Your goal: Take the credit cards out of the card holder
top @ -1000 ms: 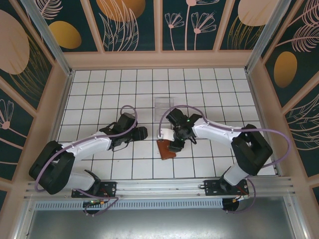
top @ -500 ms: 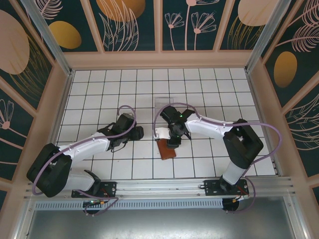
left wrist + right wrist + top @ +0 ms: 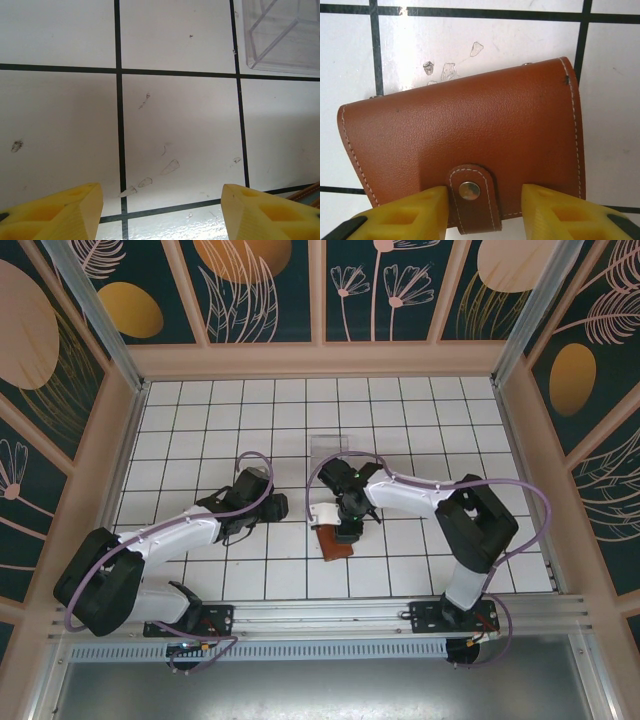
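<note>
The card holder point(image 3: 335, 544), a reddish-brown leather wallet, lies folded shut on the tiles in front of the right arm. In the right wrist view the card holder point(image 3: 465, 135) has its closing tab point(image 3: 472, 197) snapped down with a metal stud. My right gripper point(image 3: 485, 200) is open and straddles that tab: the left finger point(image 3: 405, 215) touches its edge, the right finger point(image 3: 555, 210) stands a little apart. The right gripper point(image 3: 347, 529) sits over the holder's far end. My left gripper point(image 3: 280, 506) is open over bare tile point(image 3: 162, 200). The credit cards are hidden.
A clear plastic tray point(image 3: 328, 447) stands behind the card holder; its corner point(image 3: 282, 35) is at the top right of the left wrist view. A sliver of the card holder's edge point(image 3: 311, 191) is at that view's right border. Wooden walls point(image 3: 320, 360) ring the tiled floor.
The right gripper has stayed over the holder's tab with the jaws narrower. The left gripper has pulled back slightly to the left.
</note>
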